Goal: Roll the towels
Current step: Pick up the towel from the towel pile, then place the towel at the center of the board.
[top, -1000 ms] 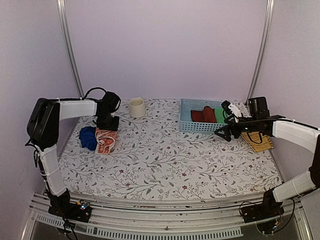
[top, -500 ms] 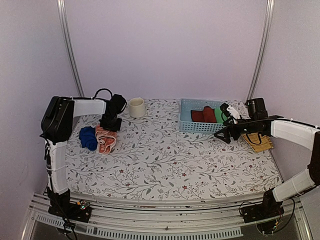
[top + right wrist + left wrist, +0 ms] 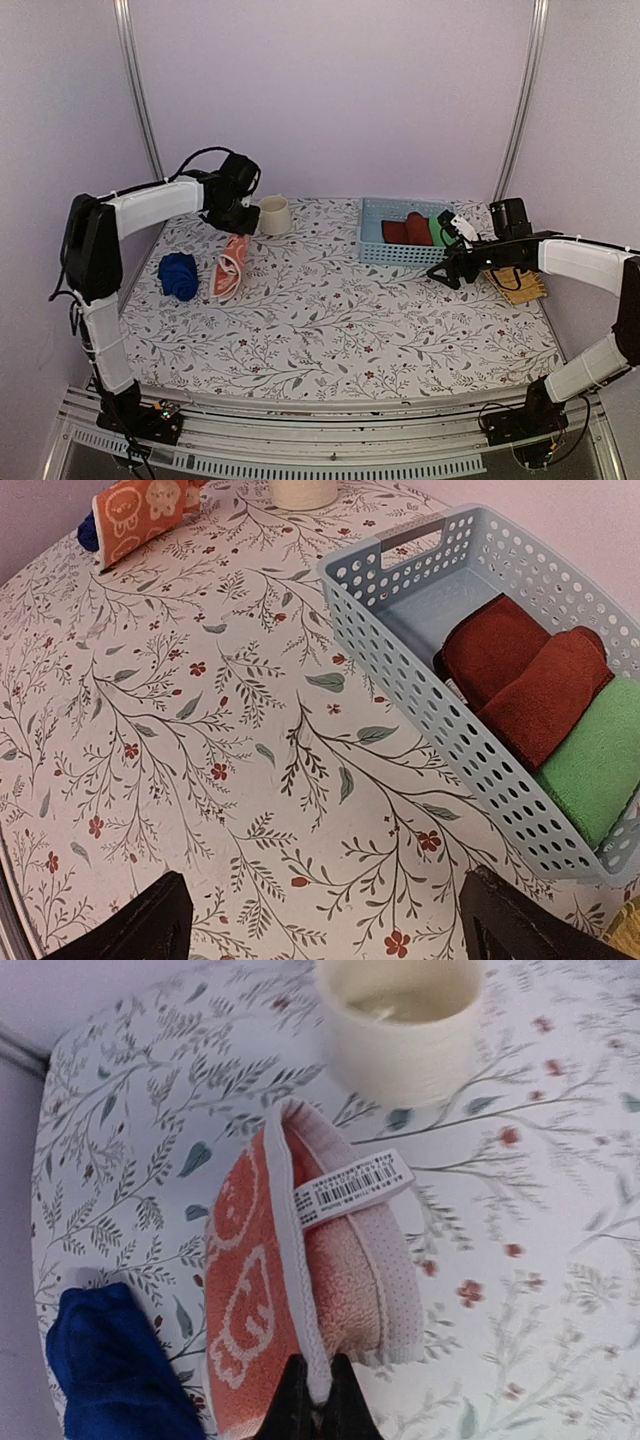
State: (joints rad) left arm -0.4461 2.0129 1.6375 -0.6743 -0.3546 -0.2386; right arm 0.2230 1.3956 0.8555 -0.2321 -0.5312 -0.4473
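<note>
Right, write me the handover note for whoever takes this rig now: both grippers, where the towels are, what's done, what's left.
The left gripper has its jaws shut on the hem of the orange towel, which hangs folded, lifted near the cup.
The right gripper is open and empty, held over the table beside the basket.
The blue towel lies rolled up on the table, left of the orange one.
Done: the blue towel is rolled; the orange one is not.
Left: lay the orange towel flat and roll it.
</note>
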